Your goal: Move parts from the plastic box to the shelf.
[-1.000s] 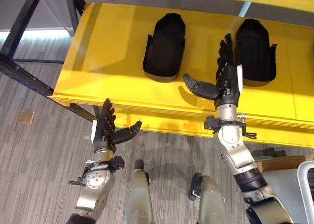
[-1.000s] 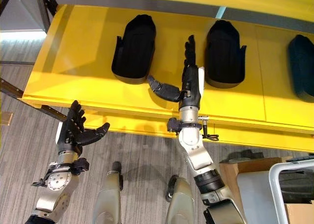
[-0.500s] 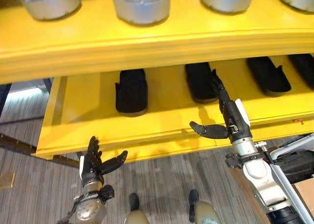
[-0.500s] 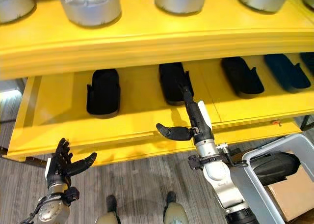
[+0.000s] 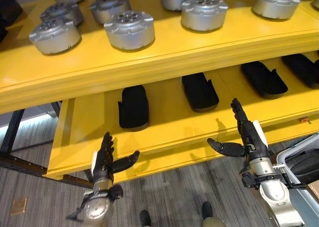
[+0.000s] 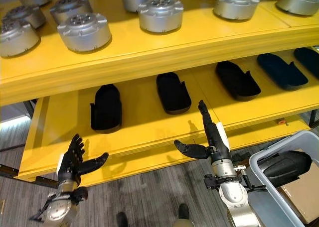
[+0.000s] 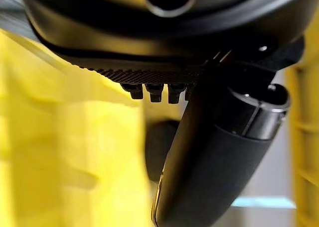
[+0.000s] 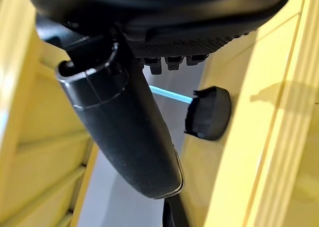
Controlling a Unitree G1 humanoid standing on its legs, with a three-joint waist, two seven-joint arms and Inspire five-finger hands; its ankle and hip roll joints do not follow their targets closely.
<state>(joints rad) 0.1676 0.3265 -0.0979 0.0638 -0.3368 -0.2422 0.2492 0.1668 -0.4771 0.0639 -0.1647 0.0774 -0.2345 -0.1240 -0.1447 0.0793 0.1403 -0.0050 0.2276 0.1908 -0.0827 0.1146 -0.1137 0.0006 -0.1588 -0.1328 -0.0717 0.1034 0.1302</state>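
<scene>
- Left hand (image 5: 105, 160) reaches over the lower shelf edge, fingers straight, empty.
- Black parts (image 5: 134, 106) lie in a row on the lower shelf.
- Right hand (image 5: 246, 137) spread, empty.
- Plastic box (image 6: 279, 160), cut off, holds another part (image 6: 289, 166): likely rigid, light; grasp its sides.

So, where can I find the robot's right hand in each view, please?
Left eye view: the right hand is at the lower right, fingers straight, in front of the lower yellow shelf.
Right eye view: the same hand is low, right of centre.
Right wrist view: its dark bulk and thumb, seen very close.
Shared landmark: the lower yellow shelf with its black parts.
</scene>
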